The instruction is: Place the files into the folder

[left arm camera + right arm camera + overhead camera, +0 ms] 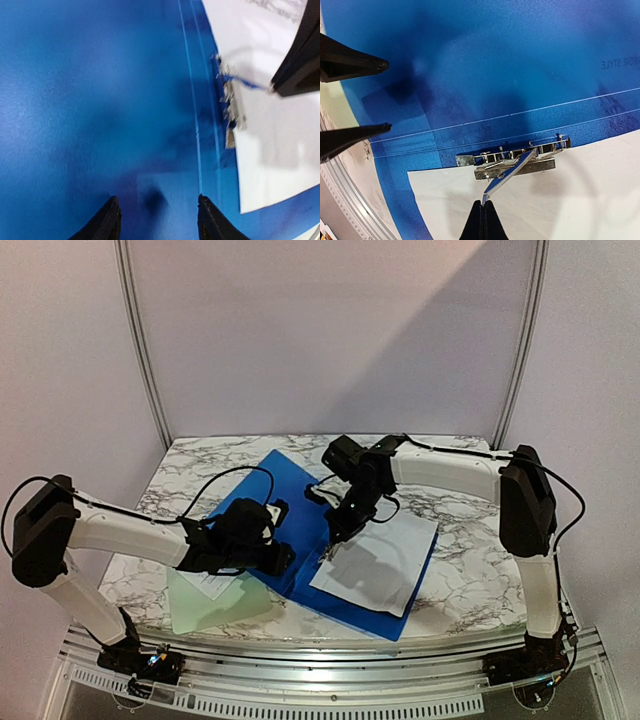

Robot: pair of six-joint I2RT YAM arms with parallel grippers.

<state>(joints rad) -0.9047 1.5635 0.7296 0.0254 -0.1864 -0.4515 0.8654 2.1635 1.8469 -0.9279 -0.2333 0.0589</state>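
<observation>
The blue folder lies open on the marble table. The large white sheet lies on its right half, its edge against the metal clip by the spine. My right gripper is shut on the tip of the clip's lever, which is raised at a slant; the gripper also shows in the top view. My left gripper is open and empty, low over the folder's bare left cover near its front edge, and shows in the top view. A white slip lies under the left arm.
A pale green sheet lies on the table at the front left, partly under the slip and the folder. The metal rail runs along the table's near edge. Grey wall panels stand behind the table.
</observation>
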